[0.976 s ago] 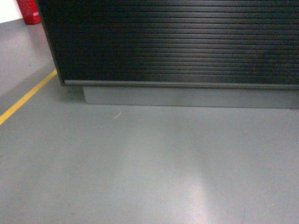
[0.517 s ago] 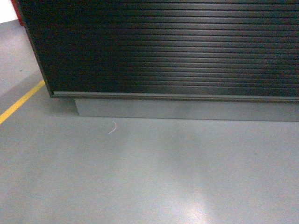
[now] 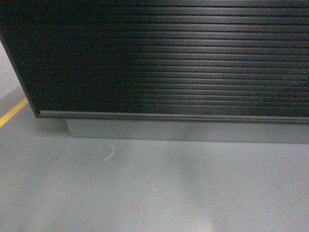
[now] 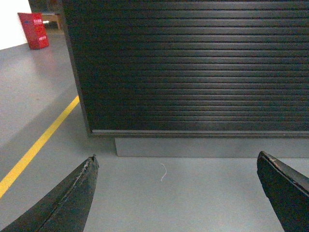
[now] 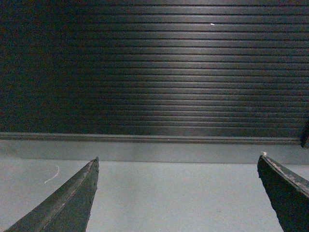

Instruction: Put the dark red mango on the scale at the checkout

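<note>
The checkout point(image 3: 169, 63) fills the top of the head view as a dark counter with a horizontally ribbed front and a grey plinth point(image 3: 183, 131) below. It also shows in the left wrist view as the checkout point(image 4: 193, 67) and in the right wrist view as the checkout point(image 5: 154, 72). My left gripper point(image 4: 176, 159) is open above bare floor, nothing between its fingers. My right gripper point(image 5: 178, 162) is open too, holding nothing. The dark red mango and the scale are out of view. Neither gripper shows in the head view.
Grey floor point(image 3: 154, 193) lies before the counter. A small white scrap point(image 3: 109, 152) lies near the plinth's left end. A yellow floor line point(image 4: 38, 145) runs along the left, and a red box point(image 4: 34, 30) stands far back left.
The head view has closed in on the counter and shifted right: the counter's left corner and the yellow line slid toward the left edge, and the red object has left the view.
</note>
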